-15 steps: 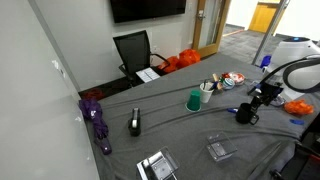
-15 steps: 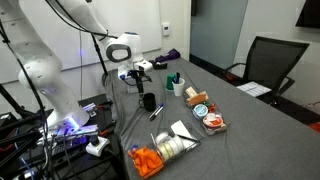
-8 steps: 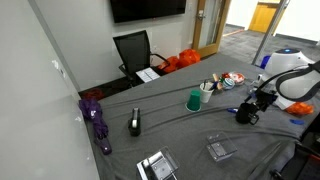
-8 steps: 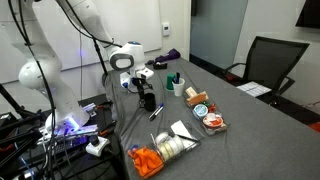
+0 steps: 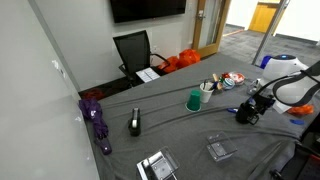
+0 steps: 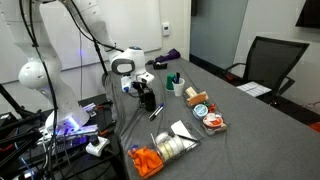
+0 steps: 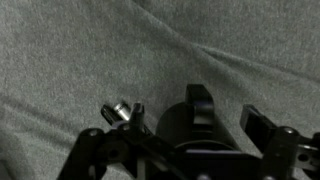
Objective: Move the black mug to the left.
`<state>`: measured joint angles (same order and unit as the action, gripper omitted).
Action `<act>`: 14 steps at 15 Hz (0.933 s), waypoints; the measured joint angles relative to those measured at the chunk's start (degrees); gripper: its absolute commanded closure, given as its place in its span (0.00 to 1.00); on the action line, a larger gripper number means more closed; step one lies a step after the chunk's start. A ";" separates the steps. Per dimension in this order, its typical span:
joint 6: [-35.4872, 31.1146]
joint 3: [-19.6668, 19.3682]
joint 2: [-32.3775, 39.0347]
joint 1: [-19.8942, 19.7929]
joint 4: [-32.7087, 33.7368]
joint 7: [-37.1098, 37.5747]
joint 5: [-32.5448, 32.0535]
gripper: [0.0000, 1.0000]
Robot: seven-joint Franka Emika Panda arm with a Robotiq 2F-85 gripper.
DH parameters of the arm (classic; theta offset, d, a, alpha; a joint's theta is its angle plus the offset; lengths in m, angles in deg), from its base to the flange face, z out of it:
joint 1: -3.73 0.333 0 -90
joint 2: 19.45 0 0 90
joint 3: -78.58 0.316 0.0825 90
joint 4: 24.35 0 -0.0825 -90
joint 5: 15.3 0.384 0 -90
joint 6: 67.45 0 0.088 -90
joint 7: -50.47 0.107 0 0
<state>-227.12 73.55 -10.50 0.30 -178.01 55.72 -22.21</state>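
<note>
The claw (image 7: 190, 120) hangs low over the gray cloth (image 7: 90, 50) in the wrist view. The black mug (image 7: 185, 130) stands on the cloth right between the two fingers (image 7: 262, 125). The claw is open. A thin strip of cloth shows between the mug and one finger.

In an exterior view, orange things (image 6: 148, 160) lie closest, by the table's near end. Just behind them are clear tubs with rolls of tape (image 6: 212, 122). Past those, the mug (image 6: 148, 101) stands near the table's edge, and the claw (image 6: 143, 88) sits right on top of it. The white arm (image 6: 60, 50) bends down to it from the side. A green cup (image 6: 172, 80) stands a bit farther back, apart from the mug. A black chair (image 6: 262, 62) is far off at the table's other side.

In an exterior view from another spot, a black and white tool (image 5: 135, 122) lies flat on the cloth. The green cup (image 5: 193, 100) is between that tool and the mug (image 5: 246, 115). A dark screen (image 5: 148, 8) hangs on the far wall.
</note>
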 measured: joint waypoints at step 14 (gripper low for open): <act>-5.14 -0.07 1.81 0.36 -0.38 -0.39 -0.15 0.00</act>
<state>-232.26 73.48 -8.69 0.66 -178.39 55.34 -22.37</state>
